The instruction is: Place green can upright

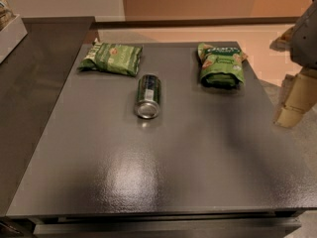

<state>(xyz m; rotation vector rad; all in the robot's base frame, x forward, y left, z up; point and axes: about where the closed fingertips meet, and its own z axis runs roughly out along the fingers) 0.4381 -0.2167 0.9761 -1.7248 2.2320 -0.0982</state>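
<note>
The green can (147, 96) lies on its side near the middle of the dark grey table (163, 167). Its silver end faces the front edge and its length runs front to back. My gripper (291, 107), with pale cream fingers, hangs at the right edge of the view, beyond the table's right side. It is well to the right of the can, touches nothing and holds nothing. The arm above it (306, 33) is partly cut off by the frame.
A flat green snack bag (111, 58) lies at the back left of the table, another green snack bag (221, 65) at the back right. A darker counter (29, 78) adjoins on the left, with a white box (10, 33) on it.
</note>
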